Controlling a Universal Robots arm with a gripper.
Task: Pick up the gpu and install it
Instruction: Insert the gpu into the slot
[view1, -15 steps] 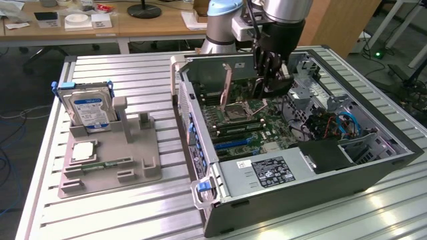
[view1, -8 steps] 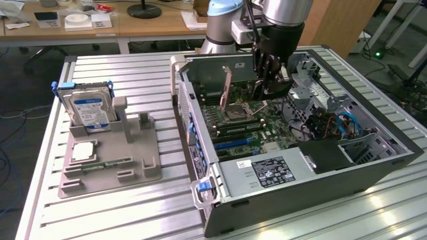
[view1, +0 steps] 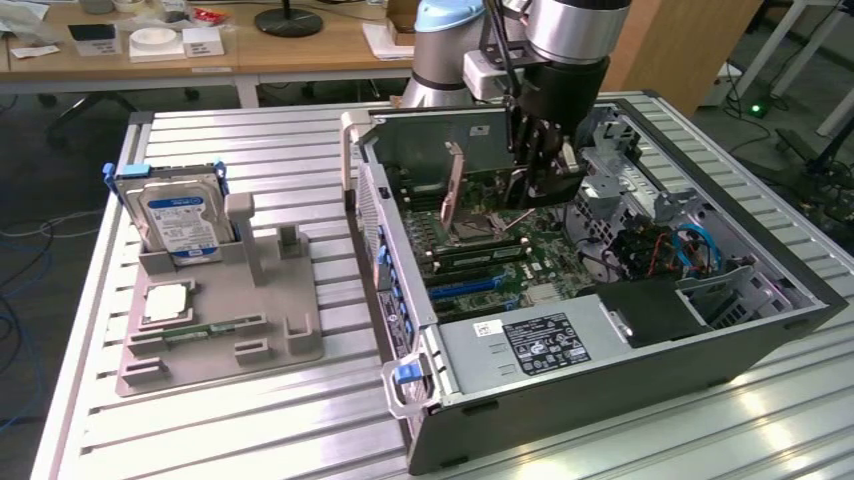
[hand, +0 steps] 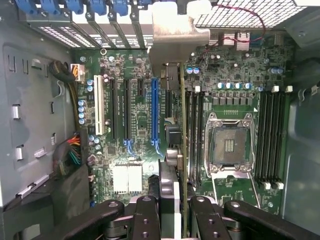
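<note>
Here, wrist view shows gripper (hand: 177, 186) clamping gpu (hand: 183, 127) edge-on (near 1 blue slot (hand: 154, 110)).

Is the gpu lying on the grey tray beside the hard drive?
No, the hand grips the gpu inside the computer case, above the motherboard.

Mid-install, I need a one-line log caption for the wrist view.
Gripper holds the gpu edge-on over the motherboard, between the blue expansion slot and the memory slots.
</note>
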